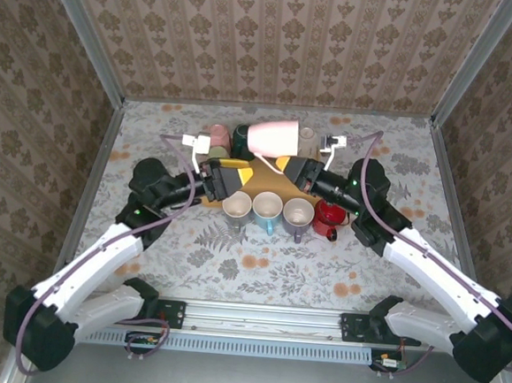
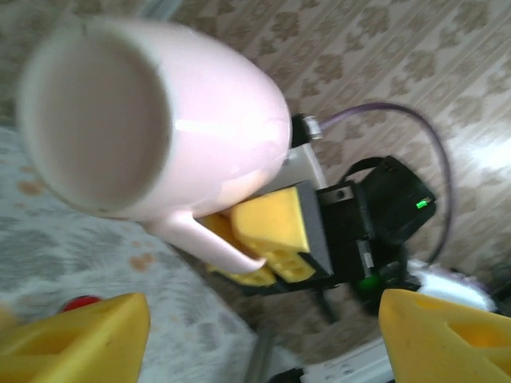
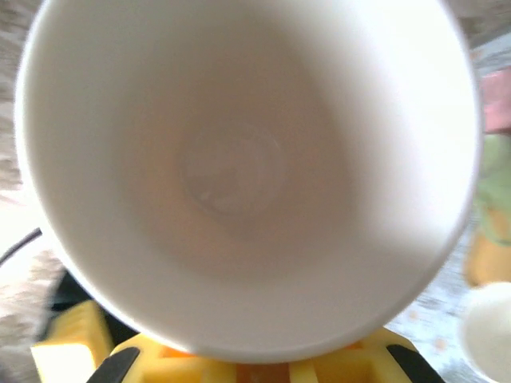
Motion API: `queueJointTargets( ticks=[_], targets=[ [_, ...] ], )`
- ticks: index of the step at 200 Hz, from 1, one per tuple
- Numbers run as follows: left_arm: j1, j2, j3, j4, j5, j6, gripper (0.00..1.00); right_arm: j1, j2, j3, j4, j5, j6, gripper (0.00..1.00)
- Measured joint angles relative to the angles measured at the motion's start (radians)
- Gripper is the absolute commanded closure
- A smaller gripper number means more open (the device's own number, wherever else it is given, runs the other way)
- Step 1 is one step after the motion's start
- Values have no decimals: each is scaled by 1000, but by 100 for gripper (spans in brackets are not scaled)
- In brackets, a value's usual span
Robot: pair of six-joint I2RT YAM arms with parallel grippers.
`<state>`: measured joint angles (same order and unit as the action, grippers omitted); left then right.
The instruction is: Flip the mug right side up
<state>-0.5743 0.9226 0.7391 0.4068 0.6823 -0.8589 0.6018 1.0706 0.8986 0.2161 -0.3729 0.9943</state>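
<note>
1. Enclosing the cell on three sides: patterned wallpaper walls (image 1: pixel 268 42). Top edges are cut off by the frame.
2. Table (image 1: pixel 258 276) is covered in a fern-and-flower print, with a metal rail (image 1: pixel 263 321) along its near edge.
3. Left arm (image 1: pixel 100 259) and right arm (image 1: pixel 435 277) both reach inward and meet at table centre. Their bases are in view at the rail.
4. Pink mug (image 1: pixel 273 138) is off the table, lying on its side in the air above the back group of cups, mouth toward the right.
   - In the right wrist view its rim runs out of frame and the bore hides nearly everything behind it.
   - In the left wrist view it is motion-blurred.
5. Right gripper (image 1: pixel 283 164) is clenched on the pink mug at its handle (image 2: pixel 209 242). The handle runs between its yellow fingers.
6. Left gripper (image 2: pixel 263 331) is released: its yellow fingers (image 2: pixel 80 335) stand wide apart, beside the mug and not touching it.
7. Front row, upright and touching side by side: cream cup (image 1: pixel 237 208), blue cup (image 1: pixel 267 208), grey cup (image 1: pixel 298 212), red cup (image 1: pixel 329 217) (partly under the right arm).
8. Back group, partly hidden by the held mug: small pink cup (image 1: pixel 218 136), dark green cup (image 1: pixel 241 137), tan cup (image 1: pixel 307 138). I cannot tell which way up they sit.
</note>
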Motion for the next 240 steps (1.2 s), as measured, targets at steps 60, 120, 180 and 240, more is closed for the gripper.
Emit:
queueJointTargets(
  ticks=[60,120,180,240],
  targets=[
    [-7,-99,258,-761,-631,391,16,258,66,174,-501,293,-369,100],
    [-8,-136,263,-1078,-1299,380,18,499,398,461,-765,575,-512,100],
    [-6,-195,282,-1225,-1662,242,19,641,874,959,-1080,843,-426,100],
    [20,-273,280,-1246,-1694,191,19,666,1235,1408,-1398,950,-227,100]
  ],
)
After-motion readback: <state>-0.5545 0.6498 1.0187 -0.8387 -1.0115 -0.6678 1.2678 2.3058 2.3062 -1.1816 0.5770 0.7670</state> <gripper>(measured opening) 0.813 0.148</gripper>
